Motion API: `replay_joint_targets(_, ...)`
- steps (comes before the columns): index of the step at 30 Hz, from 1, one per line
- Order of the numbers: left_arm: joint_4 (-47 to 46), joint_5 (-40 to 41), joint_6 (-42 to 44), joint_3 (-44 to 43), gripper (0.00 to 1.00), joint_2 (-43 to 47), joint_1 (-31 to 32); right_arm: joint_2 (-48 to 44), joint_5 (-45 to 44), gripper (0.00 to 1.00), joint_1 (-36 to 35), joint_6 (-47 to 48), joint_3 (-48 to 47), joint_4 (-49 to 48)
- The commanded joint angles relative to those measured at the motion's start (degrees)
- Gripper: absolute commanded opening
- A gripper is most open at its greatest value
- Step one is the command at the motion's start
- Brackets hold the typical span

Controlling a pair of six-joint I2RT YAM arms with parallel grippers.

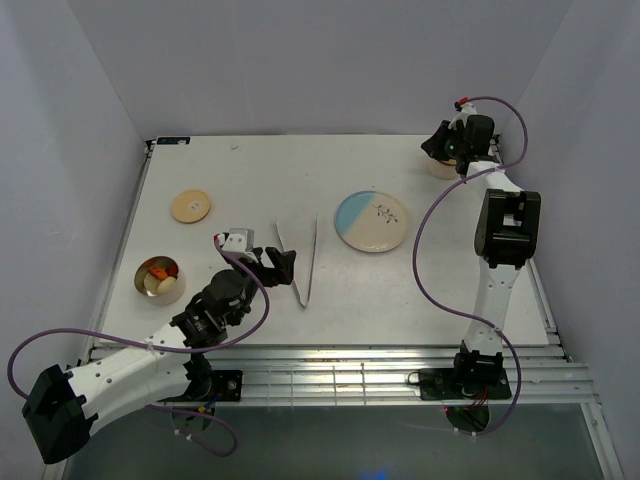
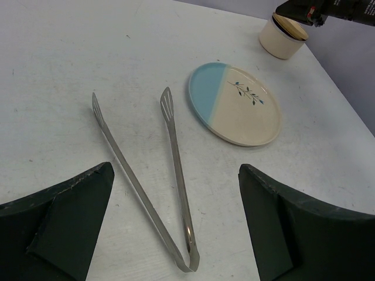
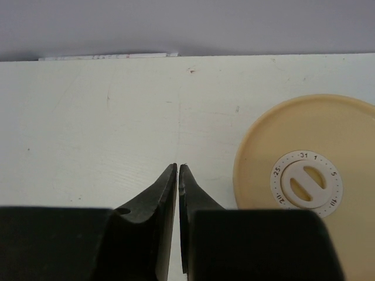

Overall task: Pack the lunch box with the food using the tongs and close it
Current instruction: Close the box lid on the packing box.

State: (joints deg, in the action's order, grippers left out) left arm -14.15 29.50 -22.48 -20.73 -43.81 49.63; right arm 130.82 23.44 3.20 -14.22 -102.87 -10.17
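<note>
Beside the bare plate [image 1: 371, 221] the tongs [image 2: 179, 175] lie flat under my wide-open left pincer [image 1: 277, 262], my right pincer [image 3: 177, 170] is clenched on nothing, and the food [image 1: 160, 272] sits in the box [image 1: 172, 294], its lid [image 1: 190, 205] off: only closing seems left.

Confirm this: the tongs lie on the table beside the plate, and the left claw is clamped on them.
Not clamped: the left wrist view shows the left claw open above the tongs, which do lie on the table beside the plate.
</note>
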Motion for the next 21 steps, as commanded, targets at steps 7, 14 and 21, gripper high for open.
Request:
replay_joint_targets(7, -0.3, 0.8, 0.4, -1.5, 0.98, -1.2, 0.1, -1.4, -3.9, 0.11, -0.9, 5.8, -4.8, 4.0)
replay_joint_targets(14, -0.3, 0.5, 0.2, -1.2, 0.98, -0.3, 0.2, -1.3, -4.6, 0.11, -0.9, 6.8, -4.7, 4.4)
replay_joint_targets(21, -0.3, 1.2, 0.7, -1.3, 0.98, -0.4, 0.1, 1.5, -7.5, 0.11, -0.9, 7.8, -8.4, 8.2)
